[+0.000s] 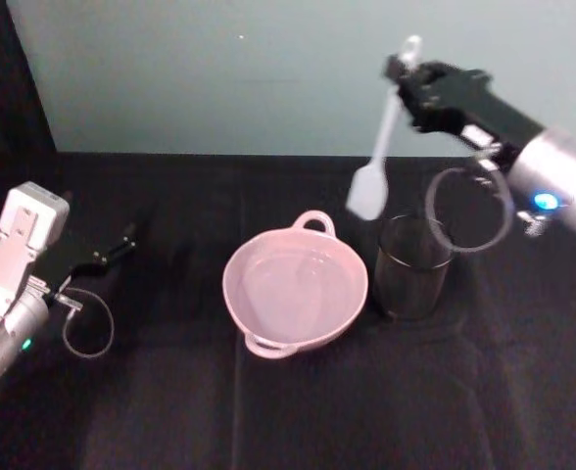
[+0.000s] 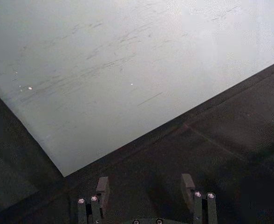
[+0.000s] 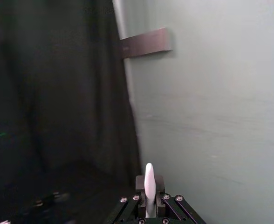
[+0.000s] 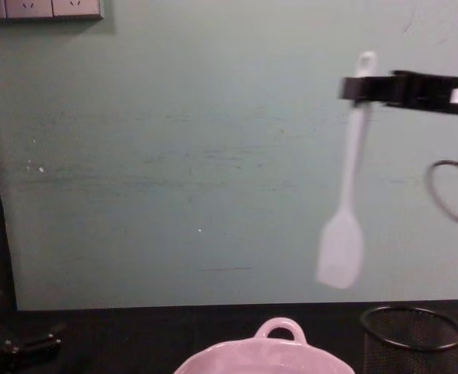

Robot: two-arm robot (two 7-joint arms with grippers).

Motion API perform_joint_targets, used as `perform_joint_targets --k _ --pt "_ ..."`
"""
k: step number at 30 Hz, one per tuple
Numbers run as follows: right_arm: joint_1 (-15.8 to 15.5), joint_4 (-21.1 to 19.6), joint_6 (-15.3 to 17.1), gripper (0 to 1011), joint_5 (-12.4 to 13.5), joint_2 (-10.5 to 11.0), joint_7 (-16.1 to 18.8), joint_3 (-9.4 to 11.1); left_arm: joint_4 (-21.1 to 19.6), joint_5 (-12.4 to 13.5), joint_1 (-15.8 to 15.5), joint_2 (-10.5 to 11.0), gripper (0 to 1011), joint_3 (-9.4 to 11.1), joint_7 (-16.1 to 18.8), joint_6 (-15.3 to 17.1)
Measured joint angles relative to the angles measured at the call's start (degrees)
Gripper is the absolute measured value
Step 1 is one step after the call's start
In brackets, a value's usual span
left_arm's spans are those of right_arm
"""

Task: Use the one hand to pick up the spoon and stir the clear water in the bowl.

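One arm is working. Right gripper [image 1: 403, 70] is up in the air on the far right, clamped on the spoon [image 1: 384, 137] near the handle tip; the tip with its hole pokes out above the fingers. Spoon hangs roughly vertical, slightly tilted, flat end down. In the head view the flat end sits over the spot between the bowl [image 1: 231, 284] and the black wire-mesh cup [image 1: 410, 269], nearer the cup's rim. In the chest view the flat end is well above both rims, touching neither. Right wrist view shows the handle pinched between the two fingers, with the pale tip sticking out past them.

Bowl sits mid-table on the black cloth [image 1: 170, 411], one loop handle toward the pale green wall [image 1: 268, 78], another toward the robot. Clear water [image 1: 293, 289] is inside, barely visible against the pink. Mesh cup stands upright just right of the bowl; can't tell if they touch.

Left gripper [image 1: 126, 238] is parked low at the left side of the table, well apart from the bowl. In the left wrist view its fingers are spread, nothing between them.
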Motion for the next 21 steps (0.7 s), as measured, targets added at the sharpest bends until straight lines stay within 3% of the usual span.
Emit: perform_joint_targets --k 9,13,21 --pt "4.1 7.2 -2.1 114 -3.3 -6.0 4.2 -7.8 0.0 0.0 0.0 0.0 1011 0.0 0.0 0.0" --pt "4.0 10.1 -3.6 114 -5.1 -7.3 5.4 -9.7 0.0 0.0 0.0 0.0 1011 0.0 0.0 0.0" --pt "2.7 13.8 -5.2 114 -7.3 -8.4 7.6 -11.4 0.0 0.0 0.0 0.0 1011 0.0 0.0 0.0"
